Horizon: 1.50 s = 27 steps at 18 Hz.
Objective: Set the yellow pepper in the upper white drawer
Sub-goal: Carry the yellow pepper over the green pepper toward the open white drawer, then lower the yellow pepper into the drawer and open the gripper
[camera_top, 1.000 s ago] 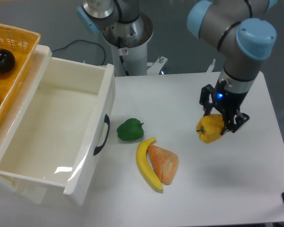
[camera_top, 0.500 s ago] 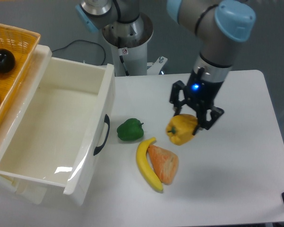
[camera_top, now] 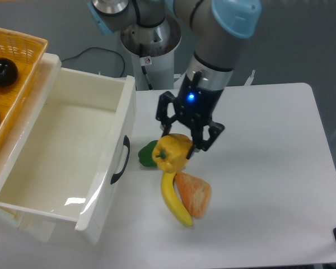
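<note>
White worktop (camera_top: 269,185) fills the right and lower part of the frame, carrying the loose produce. One upper white drawer (camera_top: 50,140) stands pulled open at the left of the frame, its glossy inside bare, with one dark curved handle (camera_top: 121,161) on the front panel. One UR5e arm (camera_top: 218,50), grey with light blue caps, reaches down from the top centre; its base column (camera_top: 151,53) stands at the upper middle, behind the worktop. One orange wicker basket (camera_top: 14,73) sits in the upper left corner, with one black ball (camera_top: 2,72) in it. One banana (camera_top: 173,196) lies in the lower middle, touching one orange wedge-shaped item (camera_top: 195,193) at its right. The jaws of the gripper (camera_top: 182,140) are closed on the one yellow pepper (camera_top: 171,152), which hangs above the worktop at centre frame, just right of the drawer front. One green pepper (camera_top: 147,155) lies partly hidden behind the yellow one, near the handle.
</note>
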Each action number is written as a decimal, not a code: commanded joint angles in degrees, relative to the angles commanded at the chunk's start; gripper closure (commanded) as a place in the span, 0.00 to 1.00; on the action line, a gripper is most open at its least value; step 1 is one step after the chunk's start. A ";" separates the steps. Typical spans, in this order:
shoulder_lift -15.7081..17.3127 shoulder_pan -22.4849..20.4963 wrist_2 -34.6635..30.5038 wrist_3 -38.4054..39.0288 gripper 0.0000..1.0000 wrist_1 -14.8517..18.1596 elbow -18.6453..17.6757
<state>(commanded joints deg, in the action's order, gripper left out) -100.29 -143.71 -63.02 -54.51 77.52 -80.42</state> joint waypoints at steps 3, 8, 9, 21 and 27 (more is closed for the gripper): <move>1.23 2.72 0.79 6.24 0.64 -0.70 -0.53; 1.85 6.94 0.97 14.07 0.64 -3.86 -1.06; 1.85 7.82 0.97 15.21 0.64 -4.39 -1.06; 1.76 12.48 3.78 16.01 0.63 -5.45 -3.96; 2.55 13.98 3.43 15.75 0.63 -5.63 -6.50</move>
<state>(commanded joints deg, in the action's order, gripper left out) -97.73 -129.73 -59.59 -38.76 71.89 -86.92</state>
